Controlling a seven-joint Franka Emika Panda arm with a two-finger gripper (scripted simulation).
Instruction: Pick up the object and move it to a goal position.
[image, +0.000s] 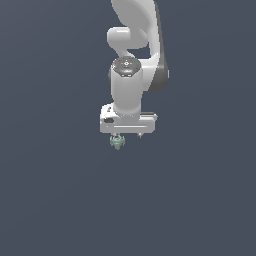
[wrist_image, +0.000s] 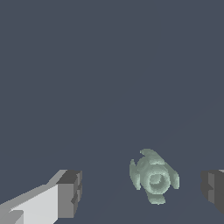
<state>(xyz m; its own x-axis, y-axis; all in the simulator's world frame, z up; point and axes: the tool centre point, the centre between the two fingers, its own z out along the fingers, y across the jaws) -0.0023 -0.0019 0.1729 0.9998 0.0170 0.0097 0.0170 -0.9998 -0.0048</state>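
Wrist view, nearest first: we are looking past two dark-grey fingertips (wrist_image: 70, 194) of the pincer (wrist_image: 142, 192), which is standing wide with nothing held. Between them the object (wrist_image: 154, 177) is lying on the plain slate-blue tabletop (wrist_image: 109, 65), touching neither pad and sitting closer to the fingertip that is cut off at the picture's edge than to the fully visible one. It is a pale grey-green lump, knobbly, with rounded lobes ringing a hollowed centre; we are seeing no clear long axis.

Exterior view: the white, smooth-shelled arm (image: 127, 90) is pointing straight down, and the object (image: 117, 142) is showing just beneath the pincer (image: 127, 135), towards the exterior view's left of its middle.

We are judging that a small sideways centring, then a descent and closing, is what the next move is calling for; no goal marker is showing.
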